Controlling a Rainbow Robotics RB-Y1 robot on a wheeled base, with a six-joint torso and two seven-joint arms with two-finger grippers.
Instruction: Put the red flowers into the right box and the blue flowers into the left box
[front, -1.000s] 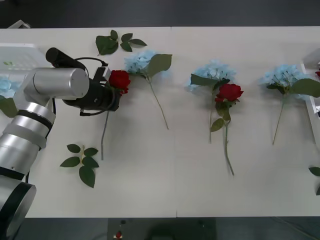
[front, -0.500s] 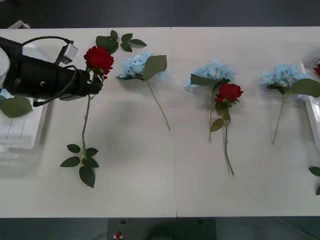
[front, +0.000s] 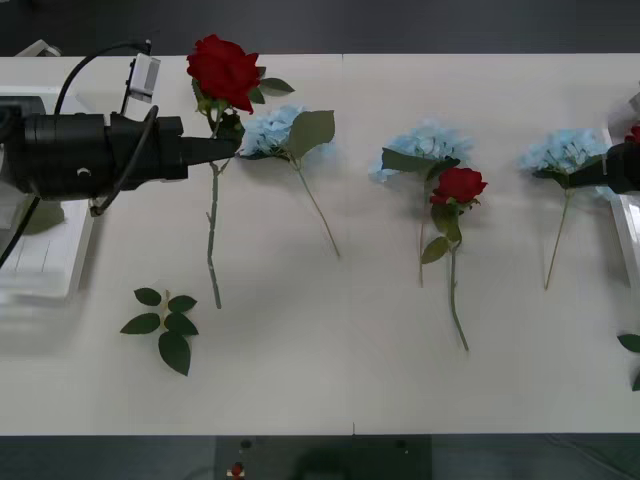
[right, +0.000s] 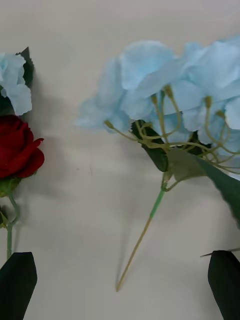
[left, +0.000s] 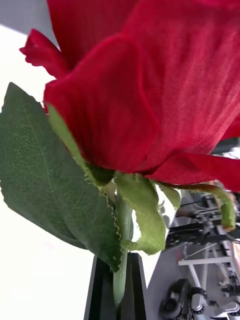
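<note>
My left gripper (front: 228, 147) is shut on the stem of a red flower (front: 222, 68) just under its bloom, holding it above the table with the stem hanging down. In the left wrist view the stem (left: 119, 280) is clamped between the black fingers below the bloom (left: 150, 85). A second red flower (front: 458, 185) lies mid-table. Three blue flowers (front: 283, 128) (front: 425, 148) (front: 563, 150) lie in a row. My right gripper (front: 590, 176) is open over the rightmost blue flower (right: 170, 85), with its stem (right: 142, 240) between the fingers (right: 17, 285). The left box (front: 45, 275) sits far left and the right box (front: 628, 225) shows its rim far right.
A loose green leaf sprig (front: 165, 325) lies near the front left, and another (front: 268, 85) lies behind the held rose. More leaves (front: 630, 343) show at the right edge. The front half of the table is mostly bare.
My left gripper has lifted the red rose off the table and swung it rightward and up. My right gripper has come into view at the right edge by the rightmost blue flower.
</note>
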